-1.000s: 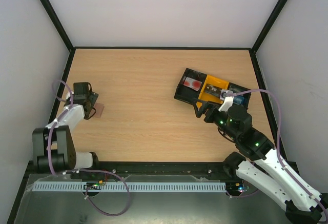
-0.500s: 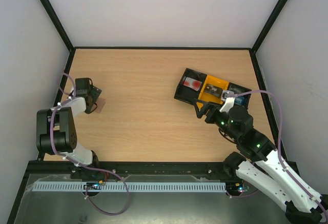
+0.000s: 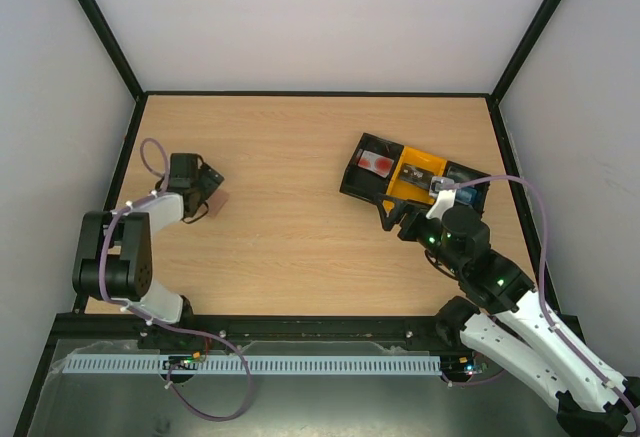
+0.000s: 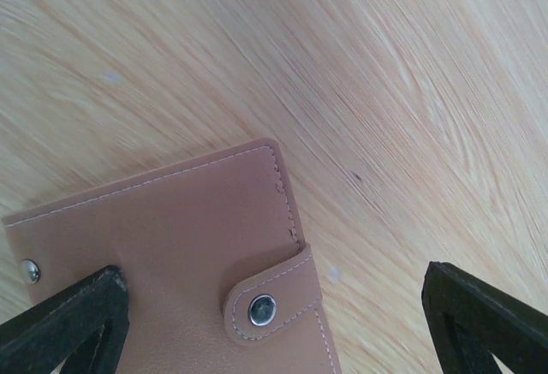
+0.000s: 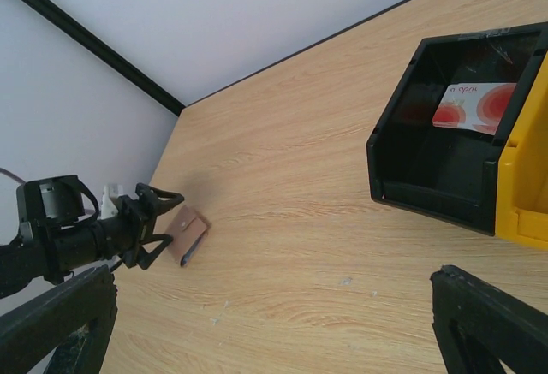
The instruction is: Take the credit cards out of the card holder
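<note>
Card holder (image 4: 163, 237) flat on table (image 4: 402, 92) under wide-spread left tool (image 4: 270, 288); right tool (image 5: 272, 293) wide, empty.

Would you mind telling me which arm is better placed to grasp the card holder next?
Left. The left gripper hangs open right over the card holder, while the right gripper, also open, is far across the table beside the tray.

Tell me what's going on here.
The left gripper hangs open over the brown card holder, which lies flat on the table, snapped shut; nothing is gripped. The right gripper is open and empty beside the black-and-yellow tray, where one red-and-white card lies in the black end compartment.
</note>
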### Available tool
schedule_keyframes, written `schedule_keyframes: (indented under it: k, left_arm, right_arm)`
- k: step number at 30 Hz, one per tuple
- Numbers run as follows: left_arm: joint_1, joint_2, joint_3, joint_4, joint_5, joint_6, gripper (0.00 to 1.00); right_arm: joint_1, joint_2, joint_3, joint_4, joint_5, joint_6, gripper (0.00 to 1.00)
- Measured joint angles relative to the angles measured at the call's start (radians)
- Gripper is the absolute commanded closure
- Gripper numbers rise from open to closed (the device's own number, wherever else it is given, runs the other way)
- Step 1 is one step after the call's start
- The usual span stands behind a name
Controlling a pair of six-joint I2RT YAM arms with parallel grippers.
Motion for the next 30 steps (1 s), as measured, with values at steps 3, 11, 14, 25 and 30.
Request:
schedule_keyframes:
  k: [3,11,14,25,30]
  left_arm:
    - [-0.053,-0.004,-0.002,0.006,0.029,0.009,0.06]
    - [-0.098,-0.003,0.047,-0.086,0.098,0.062,0.26]
    - [-0.089,0.01,0.085,-0.118,0.1,0.071,0.31]
    - [-0.063,0.082,0.116,-0.114,0.098,0.103,0.45]
    - [-0.062,0.083,0.098,-0.079,0.116,0.118,0.45]
  right_arm:
    - [0.0,0.0,-0.003,0.0,0.0,0.001,0.02]
    - [0.0,-0.002,-0.005,-0.001,0.0,0.001,0.02]
    - [0.0,-0.007,-0.005,-0.002,0.0,0.001,0.02]
    - [0.0,-0.021,-0.005,-0.029,0.009,0.002,0.02]
    - [0.0,-0.021,-0.005,-0.032,0.01,0.005,0.02]
